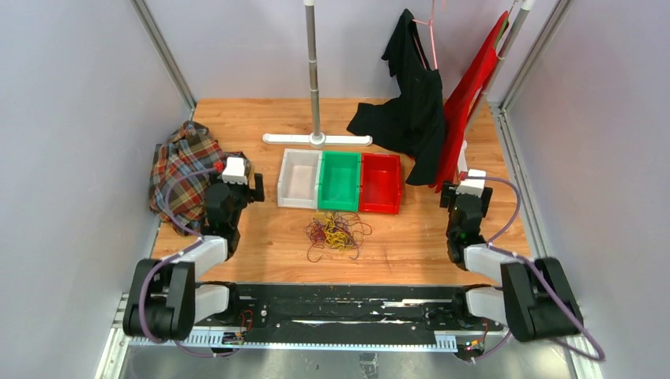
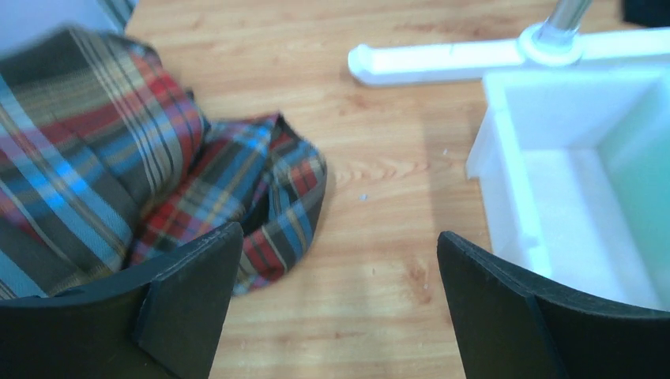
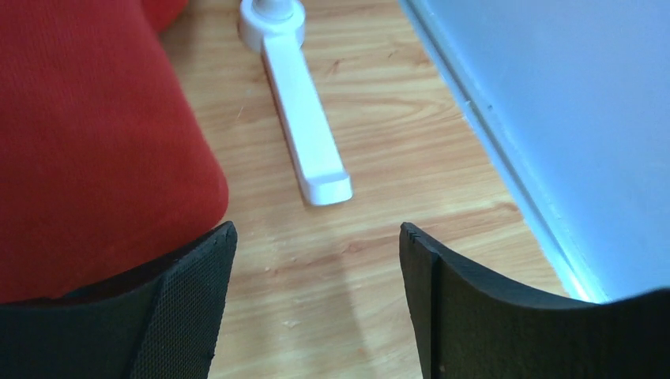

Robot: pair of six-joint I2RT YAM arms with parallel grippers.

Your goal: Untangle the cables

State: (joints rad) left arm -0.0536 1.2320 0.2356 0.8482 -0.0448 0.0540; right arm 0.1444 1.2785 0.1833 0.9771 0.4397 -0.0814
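The cables (image 1: 336,232) lie in one tangled bunch of dark red, yellow and dark purple curly strands on the wooden table, just in front of the green bin, seen only in the top view. My left gripper (image 1: 251,188) hovers at the left, well clear of the bunch, and stands open (image 2: 340,237) over bare wood with nothing between its fingers. At the right, my right gripper (image 1: 453,189) is also far from the cables. It is open (image 3: 318,230) over bare wood, holding nothing.
Three bins stand in a row behind the cables: white (image 1: 299,178), green (image 1: 340,181), red (image 1: 381,182). A plaid cloth (image 1: 182,174) lies at the left beside my left gripper. A pole on a white base (image 1: 316,139) stands at the back; black (image 1: 411,110) and red (image 1: 470,99) garments hang at the right.
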